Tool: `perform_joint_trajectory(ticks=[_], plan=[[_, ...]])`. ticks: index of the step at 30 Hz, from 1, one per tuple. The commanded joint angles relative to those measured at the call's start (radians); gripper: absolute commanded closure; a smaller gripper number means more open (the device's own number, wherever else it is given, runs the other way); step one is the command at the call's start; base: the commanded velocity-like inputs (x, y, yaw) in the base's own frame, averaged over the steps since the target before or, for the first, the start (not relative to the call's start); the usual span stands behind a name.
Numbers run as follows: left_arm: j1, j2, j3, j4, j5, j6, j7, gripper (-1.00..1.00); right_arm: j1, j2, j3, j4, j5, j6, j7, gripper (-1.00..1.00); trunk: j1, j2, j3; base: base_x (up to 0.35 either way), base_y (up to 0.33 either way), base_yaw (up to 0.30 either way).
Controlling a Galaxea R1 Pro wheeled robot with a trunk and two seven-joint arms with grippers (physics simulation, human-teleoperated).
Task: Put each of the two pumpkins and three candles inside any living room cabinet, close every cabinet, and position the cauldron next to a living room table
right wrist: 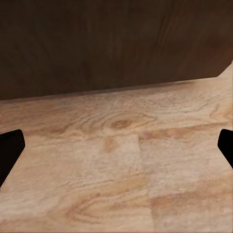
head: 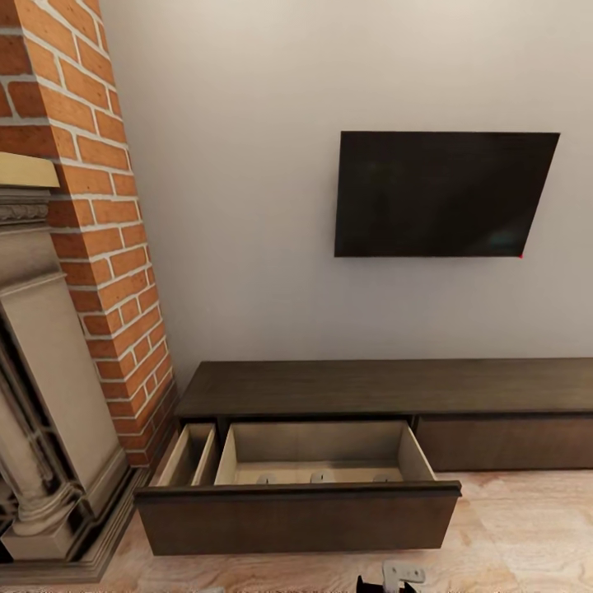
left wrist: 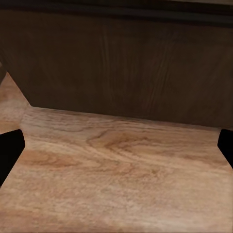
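Head view: a long, low, dark brown wooden cabinet (head: pixel 387 387) stands on the light wood plank floor (head: pixel 519 527) against a plain pale wall (head: pixel 247 165). Its left-hand drawer (head: pixel 301 515) is pulled fully out; the dark front panel faces the camera and the pale interior is open to view. A partition separates a narrow compartment at the drawer's left end from a wide one. At the near edge of the wide compartment, just behind the front panel, three small pale rounded tops (head: pixel 321 477) show side by side; what they are cannot be told. The cabinet front to the right of the drawer is flush and shut. A black rectangular television (head: pixel 441 195) hangs on the wall above the right part of the cabinet top. A red brick chimney column (head: pixel 99 206) with a carved stone fireplace surround (head: pixel 49 395) stands at the cabinet's left end. A small grey robot part (head: pixel 401 575) shows on the picture's lower edge.

Left wrist view: the left pincer (left wrist: pixel 116 145) is released, its dark fingertips (left wrist: pixel 9 150) wide apart above the floor, facing a dark wood panel.

Right wrist view: the right pincer (right wrist: pixel 116 150) is likewise released, fingertips (right wrist: pixel 9 150) wide apart over the floor, grasping nothing, before a dark wood panel.
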Motion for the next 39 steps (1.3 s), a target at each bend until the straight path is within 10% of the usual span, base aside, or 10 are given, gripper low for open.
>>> perform_joint_trajectory(ticks=[1,25,39], plan=[[-0.001,0.001,-0.007,0.001,0.011,-0.005,0.006,-1.0,-0.001,-0.001,0.008,-0.002,-0.009,-0.004,-0.005,-1.0,0.004,-0.008,-0.004,0.0,0.0,0.0],[-0.058,-0.001,-0.007,-0.081,0.007,-0.004,0.004,-1.0,-0.002,-0.006,0.001,-0.134,0.098,-0.01,-0.017,-1.0,0.096,-0.176,-0.079,0.0,0.0,0.0],[-0.056,0.002,-0.018,-0.104,0.006,-0.017,0.016,-1.0,-0.002,-0.005,0.002,-0.131,0.104,-0.227,-0.097,-1.0,0.149,-0.274,-0.123,0.0,0.0,0.0]])
